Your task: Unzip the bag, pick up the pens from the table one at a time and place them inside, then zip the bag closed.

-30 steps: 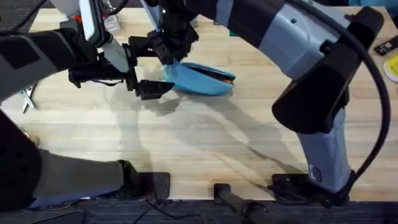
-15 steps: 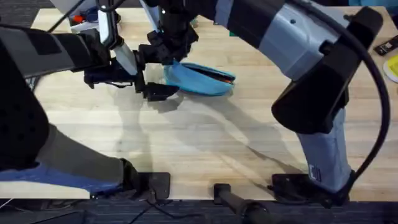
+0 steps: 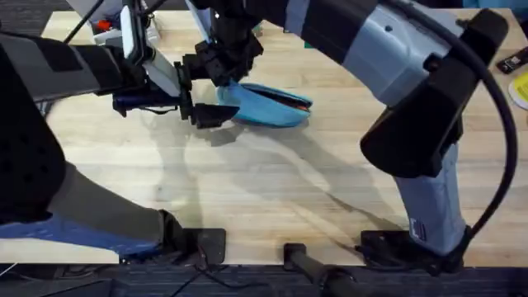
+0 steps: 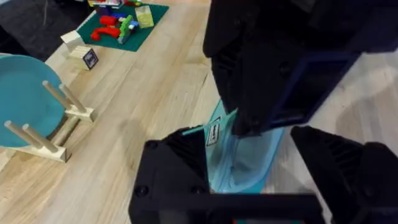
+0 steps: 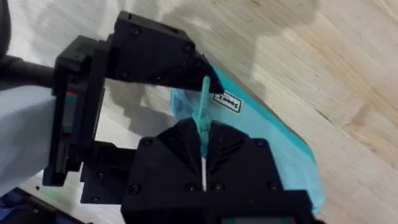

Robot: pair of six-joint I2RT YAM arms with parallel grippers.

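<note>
1. the bag lies on the table, its zipper gaping along the top, with something orange and dark showing in the slot, so the pens look loaded; zipping shut remains.
2. the right gripper is pinched on a thin teal pull tab at the bag's end.
3. the left gripper has its fingers apart, straddling that same end of the bag and starting to close.
4. beyond the bag stand a teal disc on a wooden stand and a green mat; both are well apart from it, so the way is clear.
</note>
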